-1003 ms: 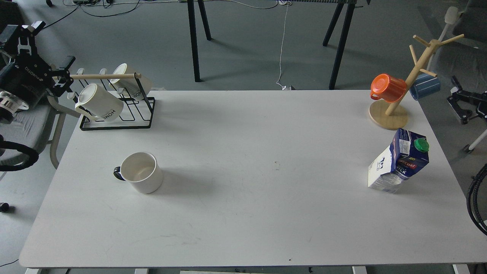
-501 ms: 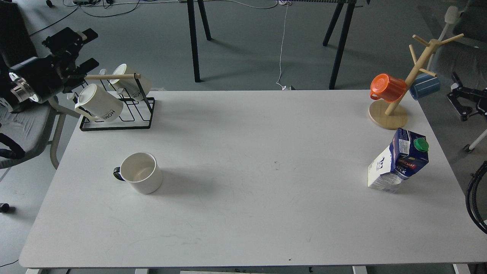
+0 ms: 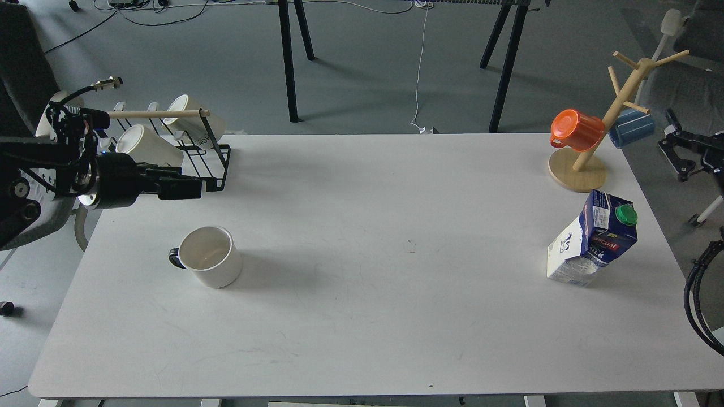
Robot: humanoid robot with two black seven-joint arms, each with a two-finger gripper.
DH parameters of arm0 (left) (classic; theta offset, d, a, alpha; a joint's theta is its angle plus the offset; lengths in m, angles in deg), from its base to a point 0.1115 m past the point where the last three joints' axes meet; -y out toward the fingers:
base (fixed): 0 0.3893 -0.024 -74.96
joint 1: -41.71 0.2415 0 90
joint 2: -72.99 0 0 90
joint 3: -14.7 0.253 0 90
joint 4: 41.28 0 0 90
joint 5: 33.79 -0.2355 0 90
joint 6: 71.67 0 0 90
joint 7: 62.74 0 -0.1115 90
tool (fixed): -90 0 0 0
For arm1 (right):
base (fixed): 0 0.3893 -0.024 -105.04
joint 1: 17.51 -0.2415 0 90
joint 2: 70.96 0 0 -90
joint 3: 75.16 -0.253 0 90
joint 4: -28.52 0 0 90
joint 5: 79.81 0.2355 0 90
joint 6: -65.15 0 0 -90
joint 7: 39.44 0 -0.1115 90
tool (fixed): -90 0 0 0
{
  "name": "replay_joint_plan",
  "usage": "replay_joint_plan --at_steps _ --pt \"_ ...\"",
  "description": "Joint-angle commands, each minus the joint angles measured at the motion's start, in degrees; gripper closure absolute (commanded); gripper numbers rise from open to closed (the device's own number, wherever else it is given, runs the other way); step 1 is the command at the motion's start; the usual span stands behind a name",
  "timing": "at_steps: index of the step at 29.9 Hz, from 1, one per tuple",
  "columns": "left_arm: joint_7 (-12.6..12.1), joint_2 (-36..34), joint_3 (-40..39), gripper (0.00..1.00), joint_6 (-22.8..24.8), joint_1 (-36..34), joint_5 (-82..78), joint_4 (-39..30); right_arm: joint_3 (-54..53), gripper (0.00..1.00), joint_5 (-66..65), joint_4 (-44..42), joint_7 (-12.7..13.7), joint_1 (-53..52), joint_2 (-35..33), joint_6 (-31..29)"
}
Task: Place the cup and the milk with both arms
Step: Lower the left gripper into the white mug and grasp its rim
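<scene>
One white cup (image 3: 209,263) stands upright on the left part of the counter (image 3: 362,316), its black handle pointing left, and one blue-and-white milk carton (image 3: 591,240) with a green cap stands near the right edge, well apart from the cup. Two cream mugs (image 3: 148,148) lean in one black wire rack (image 3: 198,164) at the back left corner; the nearer mug is partly covered by the left arm. One wooden mug tree (image 3: 594,147) at the back right carries one orange cup (image 3: 576,130) and one blue cup (image 3: 630,129), the blue one partly behind the trunk. The left claw (image 3: 189,188) reaches in from the left, hanging above the counter just in front of the rack and behind the cup, touching neither as far as I can tell; it is dark and seen nearly side-on, so I cannot tell whether its fingers are apart or together. The right claw (image 3: 681,155) sits off the counter at the right edge, partly cut off, its fingers apart and holding nothing.
</scene>
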Motion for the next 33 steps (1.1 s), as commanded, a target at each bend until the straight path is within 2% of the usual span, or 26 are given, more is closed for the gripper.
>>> replay_joint_plan --at_steps 1,7,33 --pt "-0.02 0.36 2.45 0.0 0.02 1.39 -3.06 0.05 0.01 0.02 0.01 -0.01 -0.19 0.09 0.57 0.0" --pt "-0.02 0.89 3.78 0.01 0.02 2.36 -6.5 1.19 -0.08 0.02 0.01 0.08 -0.1 0.7 0.48 0.0" --pt "-0.02 8.1 4.83 0.03 -0.73 2.71 -6.68 14.46 -0.52 0.02 0.01 0.35 -0.19 1.84 0.31 0.0"
